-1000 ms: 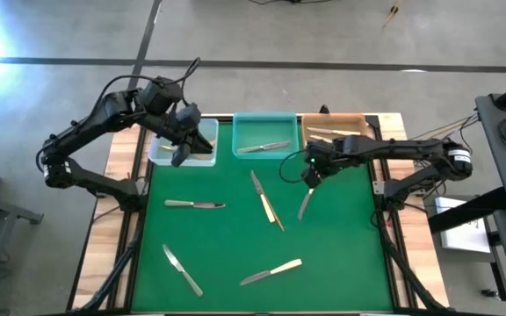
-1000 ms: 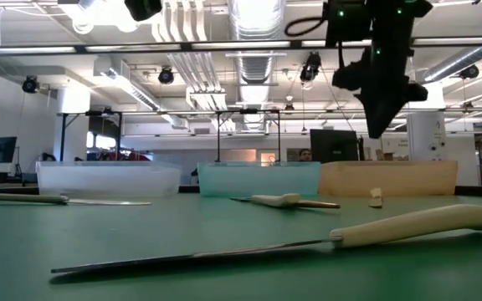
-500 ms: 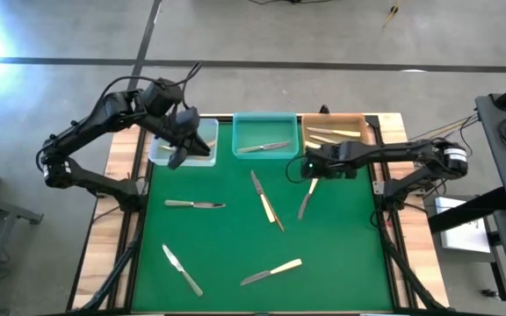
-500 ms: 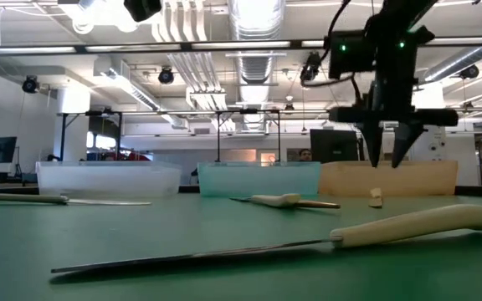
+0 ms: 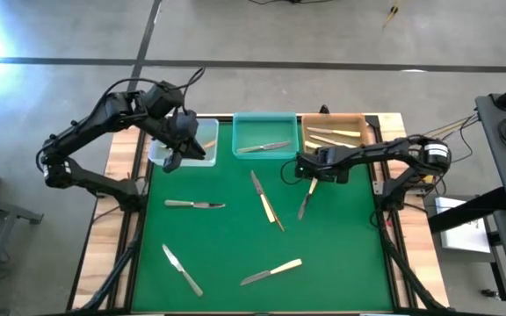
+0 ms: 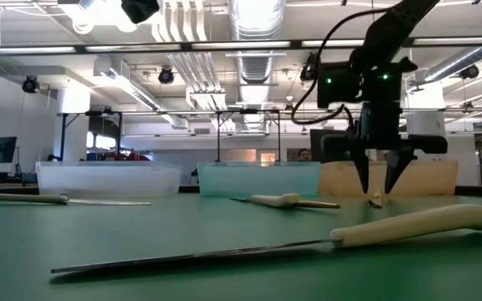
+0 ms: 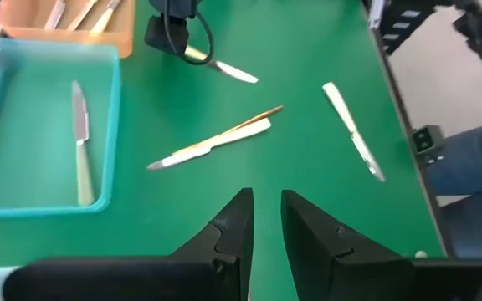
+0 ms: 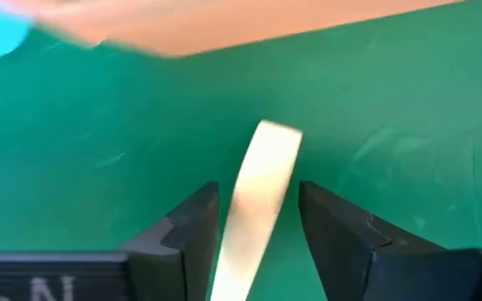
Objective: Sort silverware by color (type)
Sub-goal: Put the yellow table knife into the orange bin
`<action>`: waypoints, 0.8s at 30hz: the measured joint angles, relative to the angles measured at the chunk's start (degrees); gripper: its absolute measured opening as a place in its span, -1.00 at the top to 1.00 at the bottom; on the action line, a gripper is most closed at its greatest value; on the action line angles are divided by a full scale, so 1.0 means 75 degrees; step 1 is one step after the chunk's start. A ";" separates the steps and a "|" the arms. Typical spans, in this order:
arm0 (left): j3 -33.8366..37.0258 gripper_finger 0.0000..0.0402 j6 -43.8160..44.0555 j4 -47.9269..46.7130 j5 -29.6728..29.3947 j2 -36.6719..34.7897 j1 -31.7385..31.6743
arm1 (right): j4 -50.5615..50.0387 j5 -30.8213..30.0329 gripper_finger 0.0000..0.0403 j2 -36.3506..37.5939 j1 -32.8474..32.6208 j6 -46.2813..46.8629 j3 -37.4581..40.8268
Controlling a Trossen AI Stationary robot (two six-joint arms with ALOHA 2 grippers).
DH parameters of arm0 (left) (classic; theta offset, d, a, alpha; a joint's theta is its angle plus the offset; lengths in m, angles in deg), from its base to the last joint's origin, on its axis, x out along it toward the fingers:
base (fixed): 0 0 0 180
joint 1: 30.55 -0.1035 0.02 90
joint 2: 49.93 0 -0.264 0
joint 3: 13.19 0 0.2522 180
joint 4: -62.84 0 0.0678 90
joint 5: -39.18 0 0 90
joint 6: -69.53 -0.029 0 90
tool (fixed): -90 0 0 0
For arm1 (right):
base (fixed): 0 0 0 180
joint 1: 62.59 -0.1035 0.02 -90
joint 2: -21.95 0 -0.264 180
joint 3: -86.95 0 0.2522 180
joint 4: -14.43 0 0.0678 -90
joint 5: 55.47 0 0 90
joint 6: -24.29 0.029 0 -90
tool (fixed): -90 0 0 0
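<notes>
Silverware lies scattered on the green mat (image 5: 227,237). A cream-handled knife (image 5: 306,202) lies right of centre. My right gripper (image 5: 311,179) stands open over its handle (image 8: 262,167), one finger on either side and not touching; the tips (image 6: 378,186) hang just above the mat. My left gripper (image 5: 171,162) hovers at the clear bin's (image 5: 183,140) near edge, its fingers (image 7: 264,196) a narrow gap apart with nothing between them. A silver knife (image 5: 263,147) lies in the teal bin (image 5: 265,136). Cream-handled pieces (image 5: 332,134) lie in the amber bin (image 5: 332,132).
Loose on the mat: a silver knife (image 5: 194,204) at left, a cream-handled knife and a gold piece crossed (image 5: 267,202) at centre, a silver knife (image 5: 183,269) and a cream-handled knife (image 5: 272,272) near the front edge. The three bins line the far edge.
My right gripper has opened from shut, straightened until its fingers point down, and gone down toward the cream-handled knife; its tips now stand on either side of the handle. The knife has stayed where it was.
</notes>
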 joint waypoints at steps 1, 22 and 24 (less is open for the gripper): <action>0.0000 0.77 -0.0003 -0.0033 -0.0100 0.0000 0.0000 | 0.0010 -0.0006 0.22 -0.0099 0.0060 -0.0005 0.0001; 0.0000 0.77 0.0139 -0.0127 -0.0403 -0.0006 0.0000 | -0.0183 0.0773 0.65 0.0367 -0.0002 -0.1762 0.0051; 0.0000 0.77 0.0251 -0.0111 -0.0517 -0.0006 0.0000 | -0.0145 0.0817 0.65 0.1048 -0.0105 -0.1896 -0.0018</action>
